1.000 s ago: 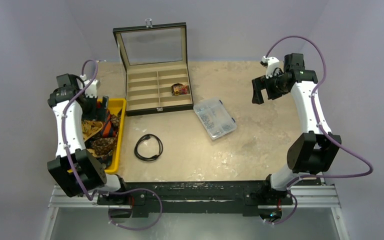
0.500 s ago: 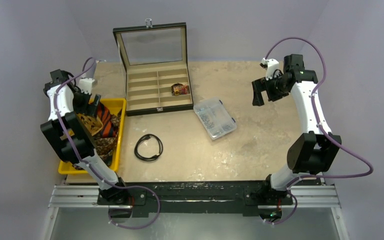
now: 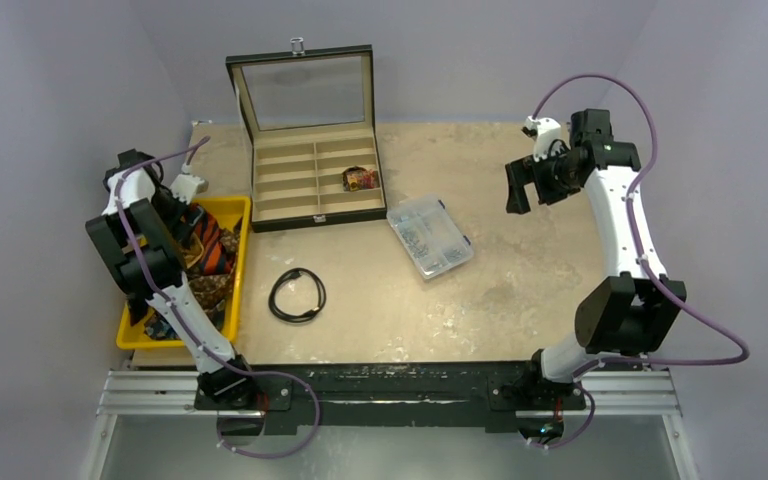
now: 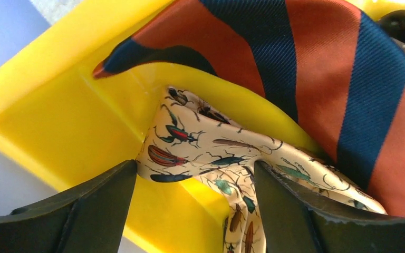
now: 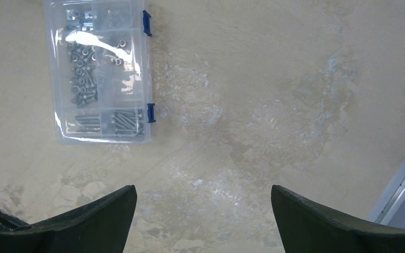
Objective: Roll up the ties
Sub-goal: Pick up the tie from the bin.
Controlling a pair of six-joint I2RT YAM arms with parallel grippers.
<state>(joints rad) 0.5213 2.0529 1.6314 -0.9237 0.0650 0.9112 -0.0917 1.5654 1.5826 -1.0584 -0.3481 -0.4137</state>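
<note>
Several ties lie heaped in a yellow bin at the table's left. In the left wrist view an orange tie with dark blue stripes drapes over the bin. Under it a cream tie printed with beetles bunches in the bin's corner. My left gripper is down at the bin's far end, open, its jaws either side of a fold of the cream tie. One rolled tie sits in a compartment of the case. My right gripper hangs open over bare table, holding nothing.
An open case with dividers and a raised glass lid stands at the back. A clear plastic box of screws lies mid-table, also seen in the right wrist view. A black cable loop lies near the bin.
My left arm folded back and its gripper reached down into the bin's far end, jaws narrowing a little around the cream tie. The right arm barely moved.
</note>
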